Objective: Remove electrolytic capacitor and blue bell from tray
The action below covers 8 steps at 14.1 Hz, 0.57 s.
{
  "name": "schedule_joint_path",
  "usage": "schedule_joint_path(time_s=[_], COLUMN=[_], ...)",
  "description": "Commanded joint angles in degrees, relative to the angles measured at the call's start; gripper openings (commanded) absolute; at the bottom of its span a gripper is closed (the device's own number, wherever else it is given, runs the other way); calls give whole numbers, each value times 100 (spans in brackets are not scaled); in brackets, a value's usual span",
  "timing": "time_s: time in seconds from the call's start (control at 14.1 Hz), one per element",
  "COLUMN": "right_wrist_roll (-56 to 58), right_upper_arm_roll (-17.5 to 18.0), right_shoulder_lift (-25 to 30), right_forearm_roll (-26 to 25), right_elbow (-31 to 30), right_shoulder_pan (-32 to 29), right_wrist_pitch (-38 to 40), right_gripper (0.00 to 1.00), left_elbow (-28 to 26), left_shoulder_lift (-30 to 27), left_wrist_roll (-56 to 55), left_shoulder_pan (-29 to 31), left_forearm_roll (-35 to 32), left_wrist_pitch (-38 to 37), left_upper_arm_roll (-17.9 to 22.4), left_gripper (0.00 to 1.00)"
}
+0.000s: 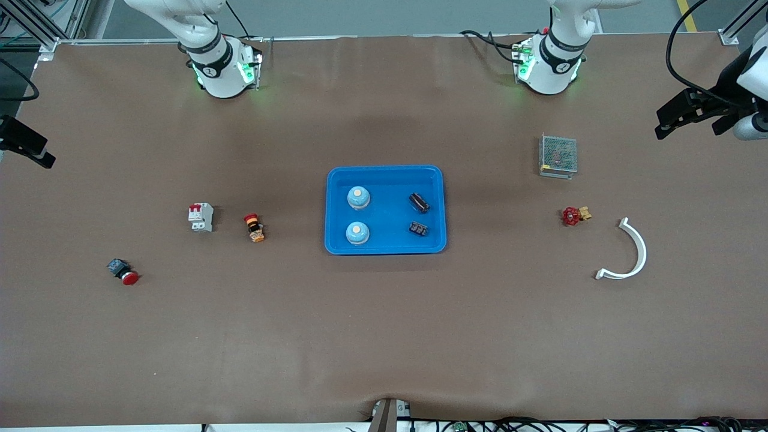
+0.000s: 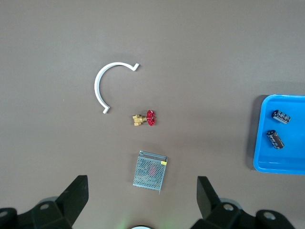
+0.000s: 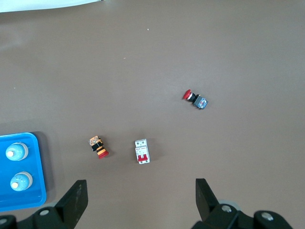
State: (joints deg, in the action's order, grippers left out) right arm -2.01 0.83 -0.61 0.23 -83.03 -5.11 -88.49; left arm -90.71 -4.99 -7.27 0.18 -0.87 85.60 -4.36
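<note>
A blue tray (image 1: 385, 169) lies at the table's middle. In it stand two blue-and-white bells (image 1: 358, 197) (image 1: 357, 233) toward the right arm's end, and two black capacitors (image 1: 419, 202) (image 1: 418, 228) lie toward the left arm's end. The left wrist view shows the capacitors (image 2: 281, 116) (image 2: 275, 139) in the tray (image 2: 264, 143); the right wrist view shows the bells (image 3: 15, 151) (image 3: 21, 181). My left gripper (image 2: 142, 198) hangs open high over the table, holding nothing. My right gripper (image 3: 140, 198) is likewise open and empty. Both grippers show in the front view.
Toward the left arm's end lie a metal mesh box (image 1: 558, 155), a red valve (image 1: 574, 215) and a white curved piece (image 1: 630, 252). Toward the right arm's end are a white circuit breaker (image 1: 201, 216), an orange-red switch (image 1: 254, 227) and a red push button (image 1: 123, 271).
</note>
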Motion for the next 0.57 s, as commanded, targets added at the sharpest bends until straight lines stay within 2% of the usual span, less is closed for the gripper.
schedule_joint_path(time_s=[0.0, 0.5], right_wrist_roll=[17, 8], right_upper_arm_roll=[22, 22], right_shoulder_lift=[-54, -71], right_forearm_roll=[47, 56], right_elbow=[138, 59], right_shoulder_pan=[-69, -95], right_wrist_pitch=[69, -54], right_gripper=[100, 100], left_elbow=[80, 159], left_shoulder_lift=[24, 174], left_wrist_roll=[112, 68], left_shoulder_pan=[8, 17], left_forearm_roll=[17, -1], left_wrist_pitch=[-53, -53], left_upper_arm_roll=[-12, -4], left_gripper=[100, 100])
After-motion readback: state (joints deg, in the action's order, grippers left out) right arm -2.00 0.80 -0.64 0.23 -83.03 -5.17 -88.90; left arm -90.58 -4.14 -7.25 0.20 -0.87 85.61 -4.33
